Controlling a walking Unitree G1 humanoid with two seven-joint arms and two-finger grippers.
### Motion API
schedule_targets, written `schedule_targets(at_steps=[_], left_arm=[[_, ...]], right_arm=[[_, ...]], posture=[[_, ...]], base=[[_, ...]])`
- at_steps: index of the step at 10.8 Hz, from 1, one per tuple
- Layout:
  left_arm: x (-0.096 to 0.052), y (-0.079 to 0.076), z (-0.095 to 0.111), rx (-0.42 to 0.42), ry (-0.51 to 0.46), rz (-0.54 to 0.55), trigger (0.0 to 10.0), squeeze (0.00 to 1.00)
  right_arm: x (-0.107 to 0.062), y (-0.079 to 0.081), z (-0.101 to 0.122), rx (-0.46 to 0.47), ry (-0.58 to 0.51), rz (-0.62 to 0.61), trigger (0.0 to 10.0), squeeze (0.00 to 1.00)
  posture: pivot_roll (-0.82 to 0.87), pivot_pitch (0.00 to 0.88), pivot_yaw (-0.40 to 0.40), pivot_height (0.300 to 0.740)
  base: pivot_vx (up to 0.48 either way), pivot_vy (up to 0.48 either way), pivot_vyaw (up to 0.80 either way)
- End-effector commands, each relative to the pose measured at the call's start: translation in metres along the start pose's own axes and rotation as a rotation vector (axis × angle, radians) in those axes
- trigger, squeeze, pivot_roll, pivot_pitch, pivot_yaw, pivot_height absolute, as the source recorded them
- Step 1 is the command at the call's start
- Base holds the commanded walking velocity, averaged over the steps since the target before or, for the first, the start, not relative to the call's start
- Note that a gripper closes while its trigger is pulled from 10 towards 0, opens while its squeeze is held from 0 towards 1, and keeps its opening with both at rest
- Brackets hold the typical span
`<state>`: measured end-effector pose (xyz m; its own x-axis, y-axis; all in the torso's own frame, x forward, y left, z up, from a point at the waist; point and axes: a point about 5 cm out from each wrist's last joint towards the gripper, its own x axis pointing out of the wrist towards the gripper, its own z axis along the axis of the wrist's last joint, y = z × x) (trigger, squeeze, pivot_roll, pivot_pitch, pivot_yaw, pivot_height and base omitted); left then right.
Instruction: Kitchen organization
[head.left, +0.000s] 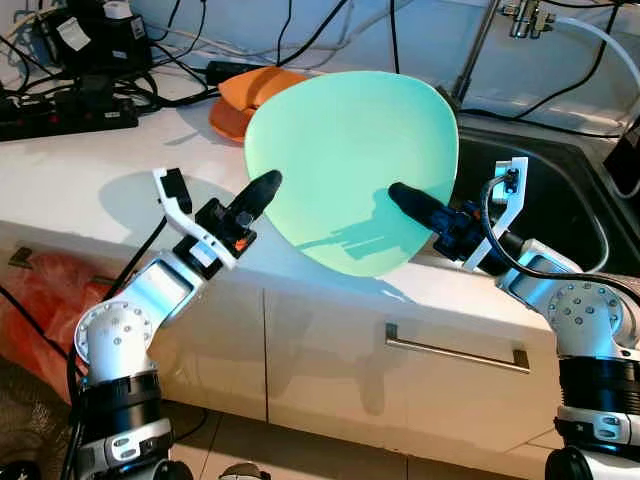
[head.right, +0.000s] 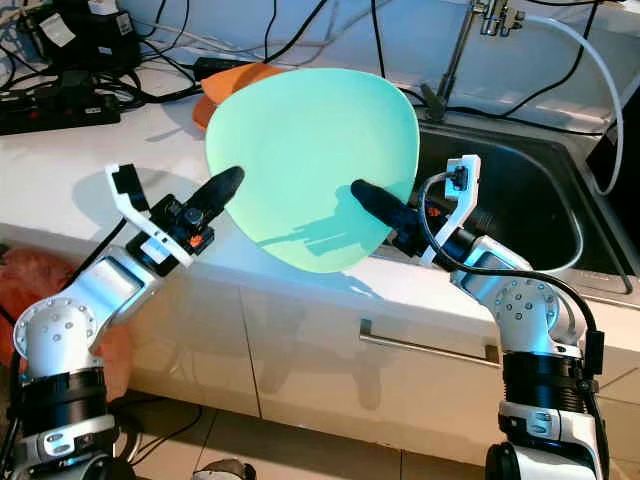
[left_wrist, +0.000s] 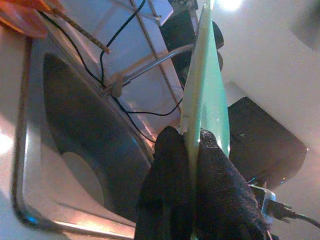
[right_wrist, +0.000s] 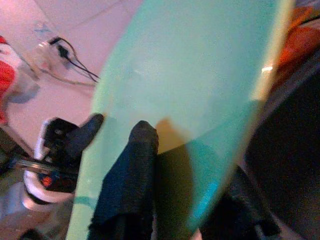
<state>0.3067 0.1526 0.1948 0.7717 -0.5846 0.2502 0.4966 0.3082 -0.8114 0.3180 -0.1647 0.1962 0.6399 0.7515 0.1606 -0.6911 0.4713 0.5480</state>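
Note:
A large pale green plate (head.left: 350, 165) is held up on edge above the front of the white counter (head.left: 90, 180), tilted towards me. My left gripper (head.left: 262, 190) is shut on its left rim. In the left wrist view the plate's edge (left_wrist: 205, 95) runs between the two black fingers (left_wrist: 165, 175). My right gripper (head.left: 400, 195) is shut on the lower right rim, one finger (right_wrist: 132, 165) lying on the plate's near face (right_wrist: 190, 75). Behind the plate lies an orange dish (head.left: 250, 95) on the counter, partly hidden.
A steel sink (head.left: 560, 190) with a faucet (head.left: 480, 45) lies to the right. Power strips and cables (head.left: 60, 110) crowd the counter's back left. Below are white cabinet fronts with a drawer handle (head.left: 455, 348), and a red bag (head.left: 50, 290) sits at the lower left.

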Motion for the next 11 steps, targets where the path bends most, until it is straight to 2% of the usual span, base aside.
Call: schedule_targets(at_steps=[1, 3, 4, 5, 6, 7, 8, 10, 11], left_arm=[[0.007, -0.016, -0.004, 0.008, 0.026, -0.1, 0.0, 0.0], [0.008, -0.016, -0.005, 0.011, 0.041, -0.104, 0.0, 0.0], [0.009, -0.016, -0.007, 0.047, 0.049, -0.091, 0.0, 0.0], [0.01, -0.014, -0.01, 0.045, 0.058, -0.075, 10.0, 1.0], [0.01, -0.014, -0.018, 0.069, 0.098, -0.069, 10.0, 1.0], [0.008, -0.008, -0.031, 0.154, 0.175, -0.02, 10.0, 1.0], [0.008, -0.007, -0.037, 0.202, 0.215, -0.006, 10.0, 1.0], [0.009, -0.01, -0.044, 0.3, 0.255, -0.003, 10.0, 1.0], [0.009, -0.01, -0.045, 0.324, 0.258, 0.0, 10.0, 1.0]], right_arm=[[-0.003, -0.003, -0.001, -0.013, 0.015, -0.025, 0.0, 0.0], [-0.002, -0.003, -0.003, -0.008, 0.018, -0.026, 0.0, 0.0], [-0.002, -0.003, -0.004, -0.007, 0.02, -0.024, 0.0, 0.0], [-0.001, -0.003, -0.005, -0.003, 0.02, -0.022, 0.0, 0.0], [-0.001, -0.003, -0.006, 0.003, 0.019, -0.025, 0.0, 0.0], [0.002, -0.002, -0.007, 0.017, 0.012, -0.029, 0.0, 0.0], [0.005, -0.005, -0.008, 0.024, -0.005, -0.063, 0.0, 0.0], [0.013, -0.012, -0.009, 0.041, -0.059, -0.157, 0.0, 0.0], [0.014, -0.013, -0.009, 0.043, -0.068, -0.174, 0.0, 0.0]], posture=[[0.1, 0.011, -0.062, 0.74], [0.1, 0.011, -0.062, 0.74], [0.1, 0.01, -0.064, 0.74], [0.1, 0.011, -0.064, 0.74], [0.1, 0.011, -0.064, 0.74], [0.1, 0.011, -0.064, 0.74], [0.1, 0.014, -0.064, 0.74], [0.11, 0.017, -0.059, 0.74], [0.11, 0.017, -0.059, 0.74]], base=[[0.0, 0.0, 0.0], [0.0, 0.0, 0.0], [0.0, 0.0, 0.0], [0.0, 0.0, 0.0], [0.0, 0.0, 0.0], [0.0, 0.0, 0.0], [0.0, 0.0, 0.0], [0.0, 0.0, 0.0], [0.0, 0.0, 0.0]])
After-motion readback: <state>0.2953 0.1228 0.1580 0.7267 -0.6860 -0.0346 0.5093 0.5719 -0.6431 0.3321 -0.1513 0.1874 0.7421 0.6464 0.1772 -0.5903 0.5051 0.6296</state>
